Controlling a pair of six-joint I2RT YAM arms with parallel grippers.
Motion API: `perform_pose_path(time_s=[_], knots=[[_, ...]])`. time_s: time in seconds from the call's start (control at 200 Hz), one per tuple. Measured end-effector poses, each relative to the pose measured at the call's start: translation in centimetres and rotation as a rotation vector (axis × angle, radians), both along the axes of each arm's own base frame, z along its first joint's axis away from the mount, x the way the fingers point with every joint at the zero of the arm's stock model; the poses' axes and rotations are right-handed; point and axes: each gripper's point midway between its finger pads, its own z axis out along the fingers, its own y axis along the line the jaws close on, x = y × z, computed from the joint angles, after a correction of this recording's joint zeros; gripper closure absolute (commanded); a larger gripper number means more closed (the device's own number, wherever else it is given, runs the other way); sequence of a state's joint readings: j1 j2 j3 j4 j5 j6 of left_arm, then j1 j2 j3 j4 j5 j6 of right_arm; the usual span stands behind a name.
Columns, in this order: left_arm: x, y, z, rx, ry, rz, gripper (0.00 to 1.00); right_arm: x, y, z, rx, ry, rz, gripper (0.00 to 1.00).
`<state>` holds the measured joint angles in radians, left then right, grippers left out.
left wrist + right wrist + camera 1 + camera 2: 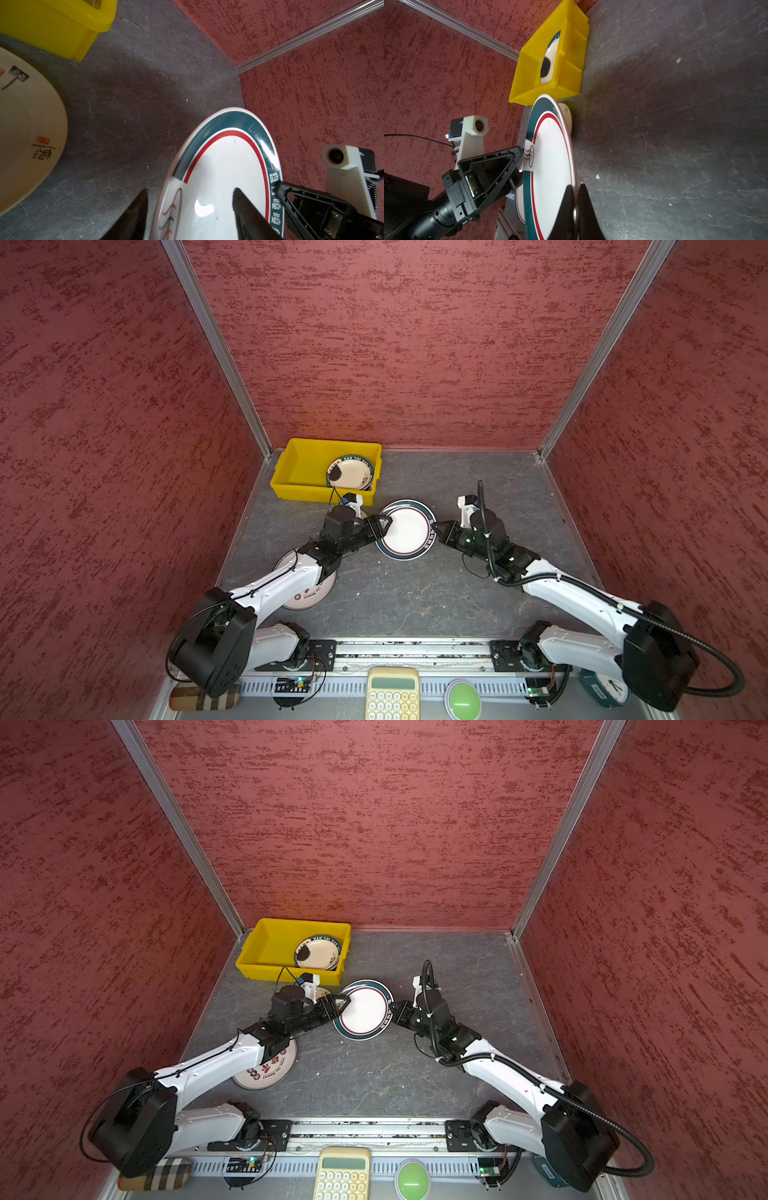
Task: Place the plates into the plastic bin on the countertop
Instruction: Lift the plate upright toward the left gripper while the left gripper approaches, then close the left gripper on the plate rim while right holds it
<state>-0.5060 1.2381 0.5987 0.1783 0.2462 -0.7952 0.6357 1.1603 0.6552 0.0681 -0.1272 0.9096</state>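
Plates are scattered here, and the one in play is a green-rimmed plate (407, 529) with a red inner ring, over the middle of the dark desk (415, 597). It sits between the two arms and seems, from its tilt and its shadow in the wrist views, to be held clear of the desk.

The yellow plastic bin (291, 485) stands at 11 o'clock on the desk, against the back wall. One lettered plate (351, 472) already lies in its right half. A red-lettered plate (266, 1069) lies at 8 o'clock under the left arm. A cream plate (25, 124) rests just in front of the bin.

The right gripper (575, 187) is clamped on the plate's rim at 3 o'clock. The left gripper (190, 191) straddles the rim at 9 o'clock, its fingers (245, 207) apart, one over the face and one outside the edge, not yet pinching.

This looks like a handover. To do it well, the left fingers should bite firmly on the rim before the right lets go, or the glossy plate may slip. Then it should be carried level towards 11 o'clock, lifted over the bin's near wall and lowered gently.

Both arms reach forward and inward from the front rail, elbows out, forming a V, wrists turned so the fingers take the rim edge-on.
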Motion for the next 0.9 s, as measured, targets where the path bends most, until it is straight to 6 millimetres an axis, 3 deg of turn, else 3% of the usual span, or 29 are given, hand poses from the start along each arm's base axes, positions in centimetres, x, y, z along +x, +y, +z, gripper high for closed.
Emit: perform_pose_path(time_s=[0.075, 0.185, 0.235, 0.316, 0.361, 0.396, 0.686, 0.897], knots=[[0.0, 0.0, 0.1, -0.012, 0.003, 0.005, 0.63, 0.1, 0.2, 0.0, 0.012, 0.0, 0.003, 1.0], [0.4, 0.6, -0.1, -0.03, 0.015, 0.035, 0.9, 0.4, 0.5, 0.2, 0.033, -0.001, 0.005, 1.0], [0.6, 0.6, 0.5, -0.059, 0.003, 0.033, 0.94, 0.5, 0.1, -0.4, 0.03, 0.019, -0.015, 1.0], [0.8, 0.4, 1.9, -0.094, -0.028, 0.026, 0.96, 0.5, -0.1, -1.6, 0.032, 0.052, -0.024, 0.82], [0.8, 0.4, 1.8, -0.098, -0.023, 0.025, 1.0, 0.5, 0.0, -1.5, 0.04, 0.051, -0.022, 0.62], [0.8, 0.4, 1.7, -0.094, -0.022, 0.024, 1.0, 0.5, 0.1, -1.3, 0.043, 0.044, -0.015, 0.54], [0.7, 1.0, 0.8, -0.07, -0.003, 0.032, 1.0, 0.4, 0.4, 0.2, 0.069, -0.001, 0.0, 0.14], [1.5, 2.0, -0.6, -0.049, 0.028, 0.055, 1.0, -0.1, -0.4, 2.4, 0.099, -0.061, -0.02, 0.02]])
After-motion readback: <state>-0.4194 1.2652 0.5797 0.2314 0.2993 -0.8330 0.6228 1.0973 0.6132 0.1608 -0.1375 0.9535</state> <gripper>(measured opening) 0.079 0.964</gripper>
